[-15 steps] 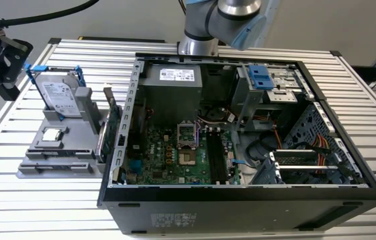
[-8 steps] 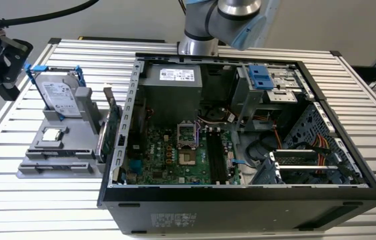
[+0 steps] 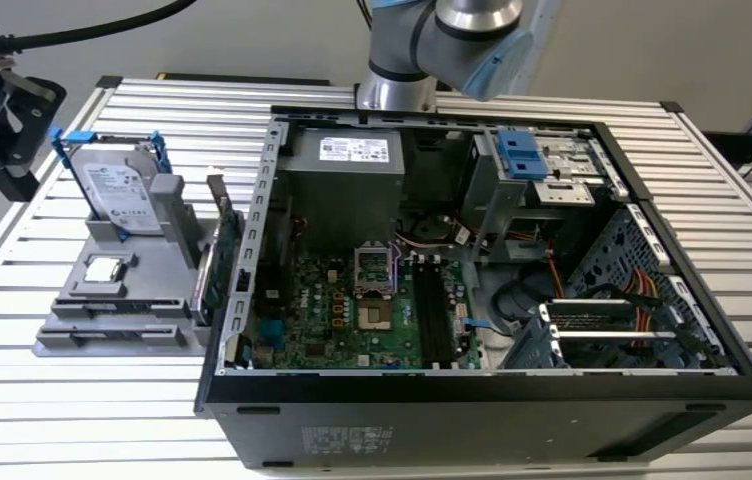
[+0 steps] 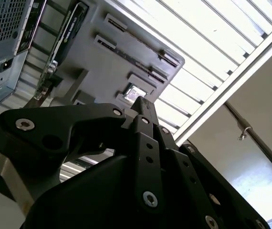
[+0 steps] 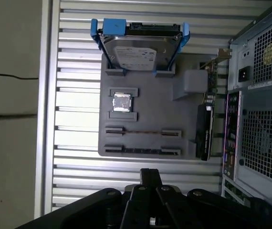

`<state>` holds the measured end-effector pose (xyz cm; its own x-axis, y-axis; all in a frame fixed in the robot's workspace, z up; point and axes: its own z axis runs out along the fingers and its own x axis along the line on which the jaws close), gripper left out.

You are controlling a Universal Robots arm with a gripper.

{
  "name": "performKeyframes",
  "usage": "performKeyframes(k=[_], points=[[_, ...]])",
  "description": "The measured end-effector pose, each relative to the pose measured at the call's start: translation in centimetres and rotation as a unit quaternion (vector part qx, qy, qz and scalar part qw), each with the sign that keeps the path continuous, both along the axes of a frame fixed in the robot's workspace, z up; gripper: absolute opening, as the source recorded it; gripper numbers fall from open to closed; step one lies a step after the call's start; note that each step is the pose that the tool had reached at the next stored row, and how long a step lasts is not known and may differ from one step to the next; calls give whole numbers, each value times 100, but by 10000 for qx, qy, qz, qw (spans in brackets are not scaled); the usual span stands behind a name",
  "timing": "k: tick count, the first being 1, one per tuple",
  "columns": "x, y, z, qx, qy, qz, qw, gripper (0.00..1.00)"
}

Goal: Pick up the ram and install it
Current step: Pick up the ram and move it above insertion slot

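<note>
Little print can be read. A white label covers the hard drive (image 3: 123, 195), another sits on the power supply (image 3: 349, 150), and a faint sticker marks the outer wall of the computer case (image 3: 483, 425).

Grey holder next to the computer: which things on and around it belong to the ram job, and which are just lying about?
For the job:
ram, resting in the grey holder
open computer case
memory slots inside it

Just lying about:
hard drive
silver chip
expansion card
</note>
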<state>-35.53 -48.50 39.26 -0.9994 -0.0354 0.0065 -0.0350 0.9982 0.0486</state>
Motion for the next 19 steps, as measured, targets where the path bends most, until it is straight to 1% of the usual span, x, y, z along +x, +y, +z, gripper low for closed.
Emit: performKeyframes(k=[6,11,15,19], points=[[0,0,0,0,0,140,9999,0],[0,0,0,0,0,281,9996,0],[0,0,0,0,0,422,9991,0],[0,0,0,0,0,580,9983,0]])
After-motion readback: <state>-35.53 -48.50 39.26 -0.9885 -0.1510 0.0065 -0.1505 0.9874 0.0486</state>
